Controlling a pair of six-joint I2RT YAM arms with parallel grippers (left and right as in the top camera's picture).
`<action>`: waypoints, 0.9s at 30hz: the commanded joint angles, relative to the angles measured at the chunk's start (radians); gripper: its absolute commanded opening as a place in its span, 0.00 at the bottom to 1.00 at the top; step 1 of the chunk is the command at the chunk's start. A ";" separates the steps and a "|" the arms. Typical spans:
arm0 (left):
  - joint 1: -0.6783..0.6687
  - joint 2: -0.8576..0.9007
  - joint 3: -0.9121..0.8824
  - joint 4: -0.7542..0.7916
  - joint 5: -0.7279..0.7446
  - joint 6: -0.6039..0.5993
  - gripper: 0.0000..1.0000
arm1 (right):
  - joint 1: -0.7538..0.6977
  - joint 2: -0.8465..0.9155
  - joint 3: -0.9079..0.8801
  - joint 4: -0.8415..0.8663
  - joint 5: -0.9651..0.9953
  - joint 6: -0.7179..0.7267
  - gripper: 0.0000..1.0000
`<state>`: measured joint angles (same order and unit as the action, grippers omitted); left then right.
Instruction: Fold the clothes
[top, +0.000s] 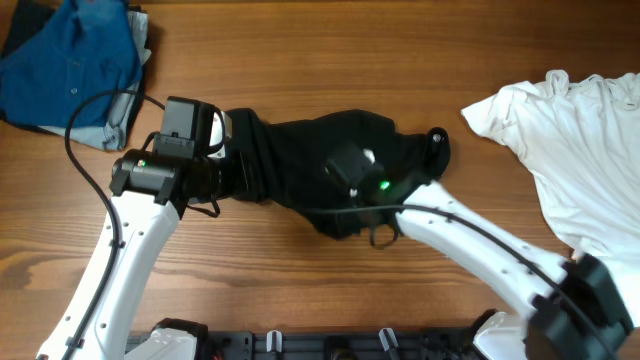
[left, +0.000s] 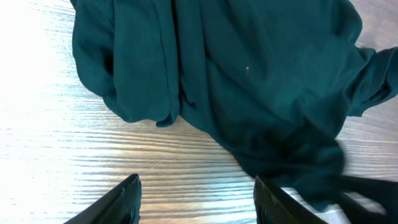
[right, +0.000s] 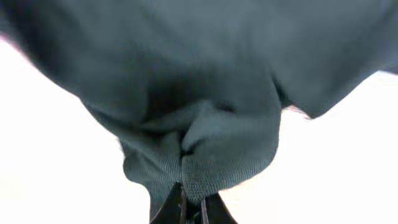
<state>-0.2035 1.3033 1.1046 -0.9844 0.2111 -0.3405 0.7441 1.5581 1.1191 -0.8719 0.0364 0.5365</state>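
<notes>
The clothes (top: 300, 150), a black T-shirt, lie crumpled in a heap at the table's middle. My left gripper (top: 237, 172) is at the heap's left end. In the left wrist view it (left: 196, 200) stands open over bare wood, with the dark fabric (left: 249, 74) just beyond its fingertips (left: 129, 198) and drooping close to the right one. My right gripper (top: 340, 168) reaches in from the lower right onto the heap. In the right wrist view it (right: 191, 208) is shut on a bunched fold of the shirt (right: 205, 93), which fills that view.
A blue buttoned shirt (top: 70, 65) lies bunched at the far left corner. A white T-shirt (top: 580, 140) is spread at the right edge. Bare wooden table (top: 300, 270) shows in front of the black heap, between both arms.
</notes>
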 joint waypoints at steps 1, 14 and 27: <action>0.004 -0.017 0.016 0.003 0.013 0.023 0.59 | -0.049 -0.071 0.178 -0.078 0.065 -0.045 0.05; 0.004 -0.016 0.016 0.007 0.013 0.023 0.80 | -0.273 -0.106 0.599 -0.227 0.076 -0.166 0.05; 0.002 0.031 0.015 0.023 0.034 0.049 1.00 | -0.357 -0.106 0.841 -0.319 0.065 -0.230 0.05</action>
<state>-0.2035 1.3060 1.1046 -0.9722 0.2192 -0.3149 0.3893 1.4693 1.9137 -1.1908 0.0902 0.3428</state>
